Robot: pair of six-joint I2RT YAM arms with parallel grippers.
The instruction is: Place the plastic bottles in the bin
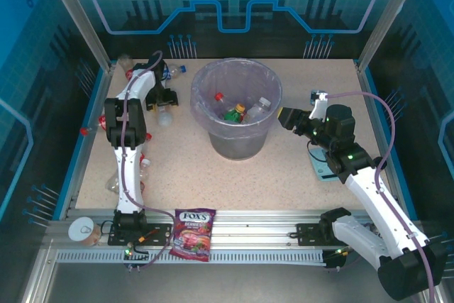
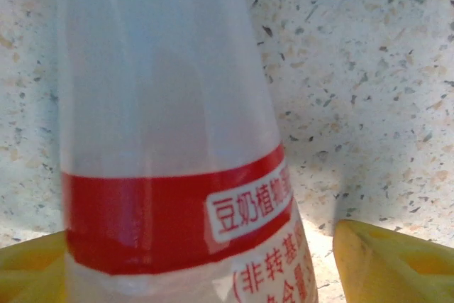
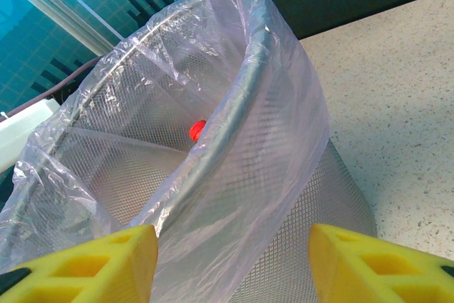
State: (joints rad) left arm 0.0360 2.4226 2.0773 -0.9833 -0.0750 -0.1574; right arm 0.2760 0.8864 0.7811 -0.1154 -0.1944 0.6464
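Inside the closing left gripper point(image 2: 206, 264) lies a red-labelled bottle point(image 2: 163, 104) — long axis pointing away, narrower end farthest.

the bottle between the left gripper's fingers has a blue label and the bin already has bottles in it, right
Not quite: the left wrist view shows the label on the bottle between the fingers of the left gripper is red, not blue. The bin does already have bottles in it.
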